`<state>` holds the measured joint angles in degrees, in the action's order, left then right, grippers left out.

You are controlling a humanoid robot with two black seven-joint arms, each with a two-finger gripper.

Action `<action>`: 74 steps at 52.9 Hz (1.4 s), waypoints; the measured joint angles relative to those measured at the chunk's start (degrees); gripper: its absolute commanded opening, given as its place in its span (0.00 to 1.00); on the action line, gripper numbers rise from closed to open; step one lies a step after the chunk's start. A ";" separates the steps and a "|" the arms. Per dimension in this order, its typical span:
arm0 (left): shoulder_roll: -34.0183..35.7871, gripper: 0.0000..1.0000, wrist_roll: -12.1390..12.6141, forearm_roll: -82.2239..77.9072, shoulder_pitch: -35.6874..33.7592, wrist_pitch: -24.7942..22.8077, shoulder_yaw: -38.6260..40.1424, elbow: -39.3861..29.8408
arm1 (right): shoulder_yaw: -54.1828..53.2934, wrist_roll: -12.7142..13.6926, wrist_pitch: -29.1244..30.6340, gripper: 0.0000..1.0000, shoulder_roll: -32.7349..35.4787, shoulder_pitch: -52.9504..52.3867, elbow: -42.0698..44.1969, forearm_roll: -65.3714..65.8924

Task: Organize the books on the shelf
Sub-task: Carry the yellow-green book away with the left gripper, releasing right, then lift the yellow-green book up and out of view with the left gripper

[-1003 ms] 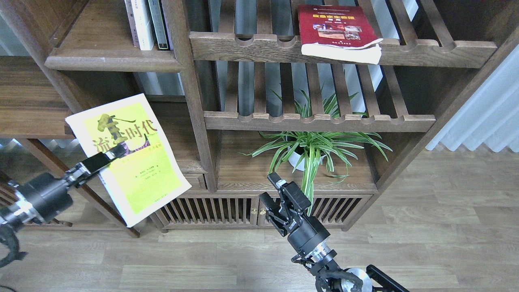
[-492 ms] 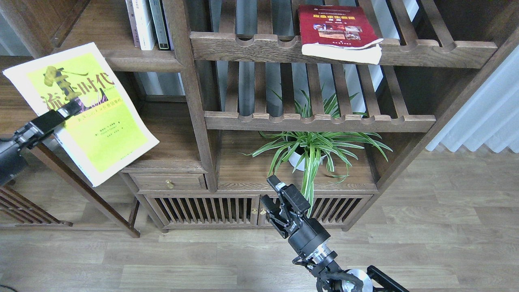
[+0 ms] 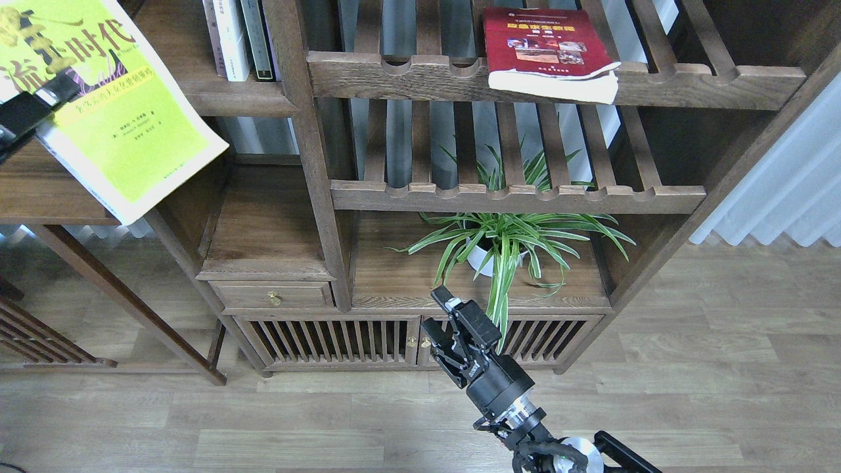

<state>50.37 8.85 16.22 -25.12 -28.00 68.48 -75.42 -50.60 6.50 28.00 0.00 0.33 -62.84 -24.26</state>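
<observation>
My left gripper (image 3: 58, 87) is at the upper left, shut on the yellow-green and white book (image 3: 131, 125), which it holds tilted in the air in front of the left end of the flat plank shelf (image 3: 230, 102). Only the gripper's upper finger shows; the other is under the book. The red book (image 3: 545, 46) lies flat on the top slatted rack, its pages hanging over the front rail. The dark maroon book is out of view. My right gripper (image 3: 439, 314) is open and empty, low in front of the cabinet doors.
Several upright books (image 3: 236, 39) stand on the plank shelf beside the post. A potted spider plant (image 3: 502, 240) fills the lower middle bay. A small drawer (image 3: 272, 295) and a side table (image 3: 39, 190) are at the left. A white curtain (image 3: 788, 190) hangs at the right.
My left gripper has carried the yellow-green book up and to the left, from beside the lower bay to the plank shelf's height. The right gripper has barely moved.
</observation>
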 measured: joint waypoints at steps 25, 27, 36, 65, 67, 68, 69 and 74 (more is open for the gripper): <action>-0.25 0.06 0.27 -2.75 -14.43 0.00 -0.24 6.22 | 0.96 0.00 0.00 0.94 0.00 -0.24 -0.13 0.85; -0.53 0.06 0.25 -3.85 -15.15 0.00 -0.27 6.56 | 1.13 0.00 0.00 0.94 0.00 -0.24 -0.23 0.87; -2.40 0.06 0.14 -10.24 -18.29 0.00 -0.41 7.35 | 1.41 0.00 0.00 0.94 0.00 -0.25 -0.73 1.44; -12.14 0.05 -2.94 -28.63 -23.69 0.32 0.69 11.25 | 3.06 0.00 0.00 0.94 0.00 -0.42 -1.04 2.99; -12.34 0.05 -3.22 -29.02 -23.72 0.77 0.71 11.78 | 3.08 0.00 0.00 0.94 0.00 -0.42 -1.05 3.08; -12.49 0.06 -3.36 -29.17 -23.72 1.08 0.75 12.01 | 3.09 0.00 0.00 0.94 0.00 -0.42 -1.05 3.11; -12.60 0.06 -3.42 -29.25 -23.72 1.30 0.78 12.15 | 3.10 0.00 0.00 0.94 0.00 -0.42 -1.05 3.13; -12.79 0.06 -3.67 -29.46 -23.72 2.11 1.41 12.86 | 3.14 0.00 0.00 0.94 0.00 -0.42 -1.06 3.26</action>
<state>37.58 5.17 -13.24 -48.84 -25.89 69.88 -62.56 -47.47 6.50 28.00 0.00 -0.09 -63.90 -20.99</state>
